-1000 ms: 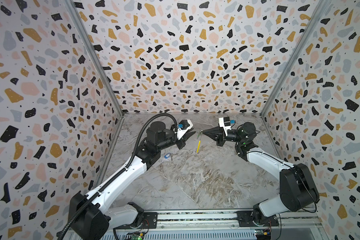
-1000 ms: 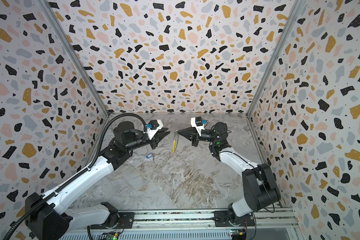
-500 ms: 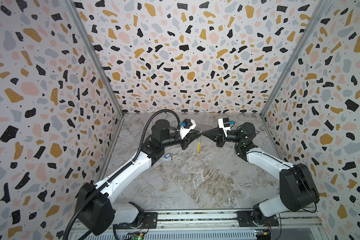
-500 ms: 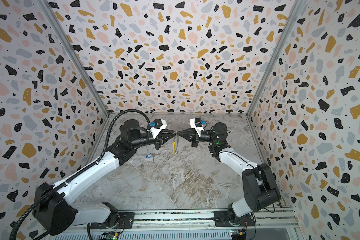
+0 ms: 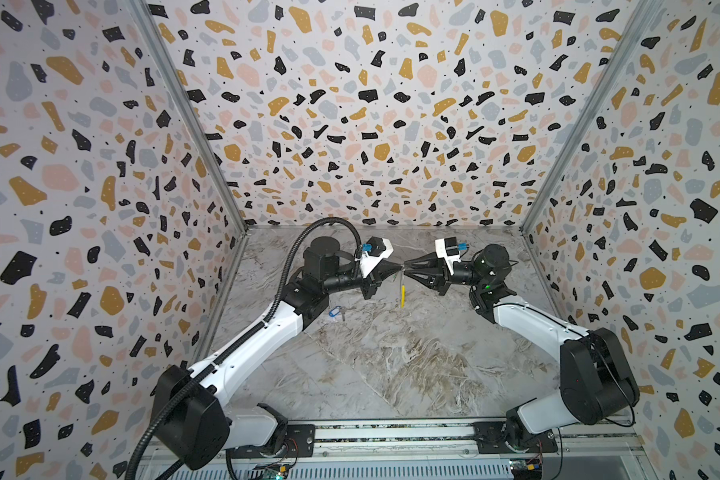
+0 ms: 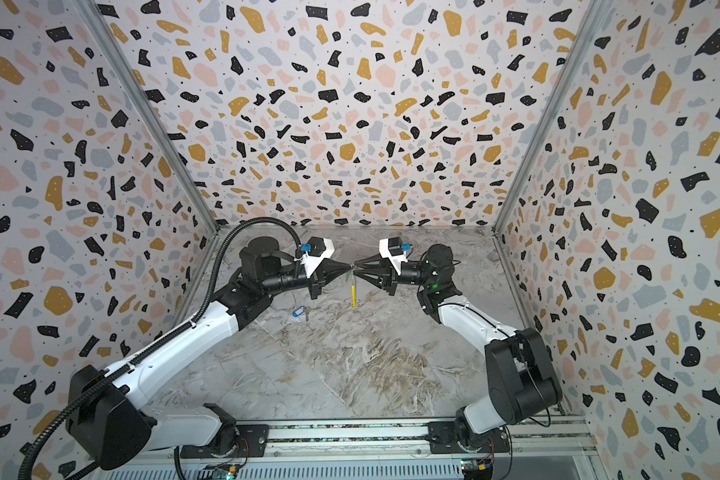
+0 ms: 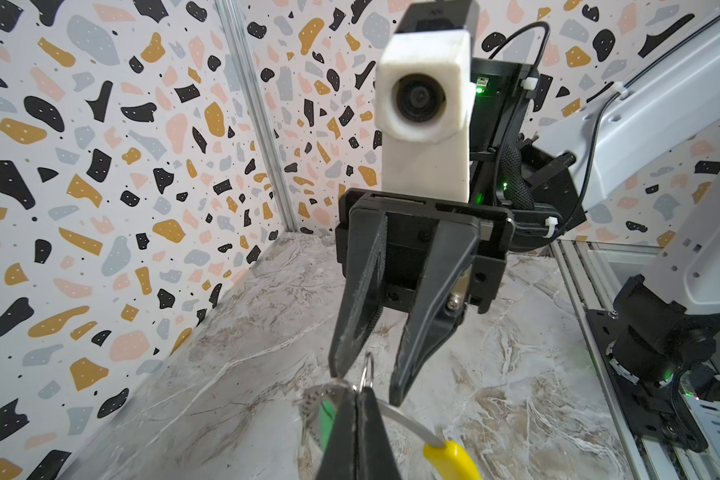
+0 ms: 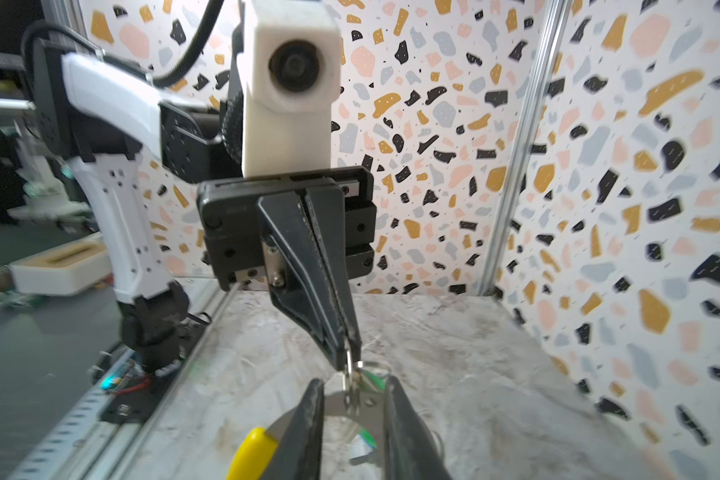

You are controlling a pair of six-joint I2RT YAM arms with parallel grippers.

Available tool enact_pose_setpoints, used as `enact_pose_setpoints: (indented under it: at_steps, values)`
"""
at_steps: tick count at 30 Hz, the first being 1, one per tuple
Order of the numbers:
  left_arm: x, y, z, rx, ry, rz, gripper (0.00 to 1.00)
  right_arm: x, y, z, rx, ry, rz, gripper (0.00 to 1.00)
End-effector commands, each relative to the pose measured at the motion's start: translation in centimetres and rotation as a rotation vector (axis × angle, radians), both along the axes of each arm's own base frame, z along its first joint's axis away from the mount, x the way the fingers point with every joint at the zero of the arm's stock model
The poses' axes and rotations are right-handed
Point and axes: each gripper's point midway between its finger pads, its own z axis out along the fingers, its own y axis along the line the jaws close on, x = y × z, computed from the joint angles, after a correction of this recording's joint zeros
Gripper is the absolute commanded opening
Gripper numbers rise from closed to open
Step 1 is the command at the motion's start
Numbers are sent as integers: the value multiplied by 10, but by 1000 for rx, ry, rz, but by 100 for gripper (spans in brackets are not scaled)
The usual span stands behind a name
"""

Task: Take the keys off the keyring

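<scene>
Keyring [image 7: 408,424] and one key are up in the air, over the far middle of the table [image 5: 391,374]. The two arms meet there, tip to tip. The left gripper [image 5: 396,273] comes in from the left. The right gripper [image 5: 408,272] comes in from the right.

The left gripper is squeezed tight. Its fingers [image 7: 350,436] pinch the top of the keyring, and the thin silver ring hangs down from that pinch. In both top views the yellow sleeve [image 5: 402,296] hangs straight down under the tips. Its low end does not touch the table.

The right gripper has its fingers a little way apart. There is a gap between them, and the top of the ring pokes into that gap. It has hold of nothing. One of its fingertips [image 7: 339,365] is just beside the green-tag key [image 7: 314,405]. I cannot tell if they touch.

The green-tag key is on the keyring, right next to the left gripper's fingers. It is small and silver, and its green tag is partly hidden behind those fingers.

The blue-tag key [image 5: 336,311] is off the ring. It lies flat on the table, left of the grippers and a bit nearer, close to the left arm and well apart from the keyring.
</scene>
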Motion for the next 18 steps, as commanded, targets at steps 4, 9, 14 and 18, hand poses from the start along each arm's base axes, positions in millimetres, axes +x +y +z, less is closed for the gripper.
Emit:
enact_pose_setpoints:
  at_steps: [4,9,14,18]
  values:
    - [6,10,0,246,-70,37,0,11,-14,8,-183,-155,-152,37]
    - [5,8,-13,438,-70,24,0,8,-13,8,-238,-171,-132,31]
    - [5,3,-22,551,-68,10,0,-4,-5,8,-224,-161,-56,25]
    - [4,1,-18,558,-82,10,0,-11,0,1,-231,-118,2,23]
